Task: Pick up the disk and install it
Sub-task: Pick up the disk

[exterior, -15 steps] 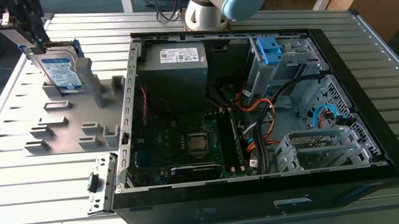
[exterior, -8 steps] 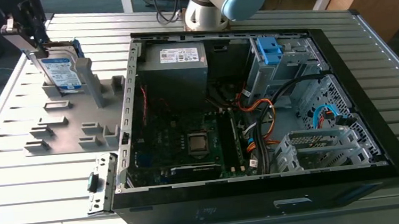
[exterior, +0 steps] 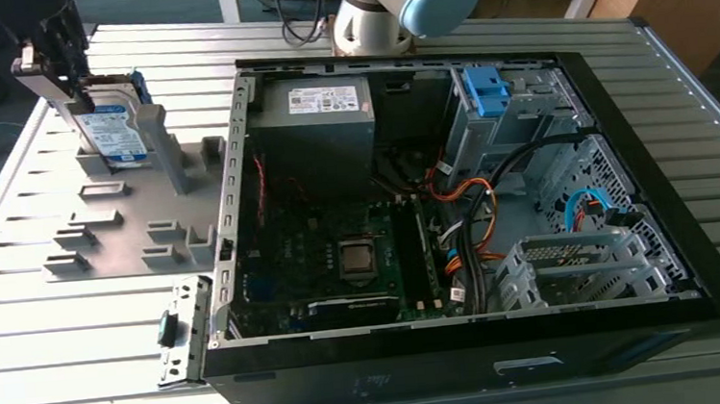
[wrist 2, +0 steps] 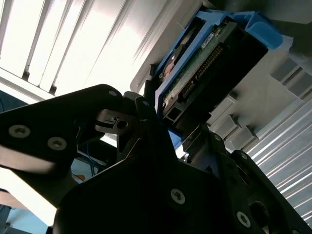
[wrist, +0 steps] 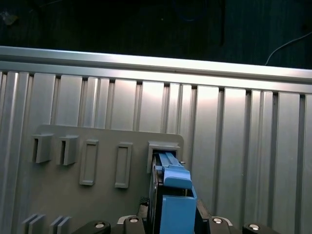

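Note:
The disk, silver with a blue-and-white label and a blue bracket, stands on edge in a slot of the grey holder plate at the exterior view's left. My gripper comes down on the disk's upper end. In the first wrist view the blue bracket sits between my part-open fingers, its far end in the holder's slot. The second wrist view shows the disk's connector edge next to my dark gripper.
An open black computer case lies to the exterior view's right of the holder, with a grey power supply, a metal drive cage with a blue latch and loose cables. The arm's base stands behind it on the ribbed metal table.

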`<state>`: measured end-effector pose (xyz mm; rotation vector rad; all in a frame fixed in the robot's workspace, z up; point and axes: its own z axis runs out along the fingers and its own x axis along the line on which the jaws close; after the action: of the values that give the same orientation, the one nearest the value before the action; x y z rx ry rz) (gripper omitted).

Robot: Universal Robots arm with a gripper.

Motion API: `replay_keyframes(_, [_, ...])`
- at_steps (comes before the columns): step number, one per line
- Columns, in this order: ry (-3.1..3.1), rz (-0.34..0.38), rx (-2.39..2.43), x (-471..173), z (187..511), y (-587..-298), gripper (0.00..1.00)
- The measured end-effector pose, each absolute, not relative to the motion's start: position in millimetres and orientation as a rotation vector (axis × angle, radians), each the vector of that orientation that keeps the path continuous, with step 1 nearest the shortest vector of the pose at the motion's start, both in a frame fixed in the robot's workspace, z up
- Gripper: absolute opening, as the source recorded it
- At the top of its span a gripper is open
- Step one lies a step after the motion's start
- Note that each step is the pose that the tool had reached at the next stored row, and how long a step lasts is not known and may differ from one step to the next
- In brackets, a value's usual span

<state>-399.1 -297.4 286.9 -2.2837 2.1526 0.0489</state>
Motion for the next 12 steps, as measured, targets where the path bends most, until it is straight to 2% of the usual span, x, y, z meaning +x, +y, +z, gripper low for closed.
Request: replay_keyframes(12, [2.152,0.049,-2.285,-399.1,280.2,-297.4,0.45])
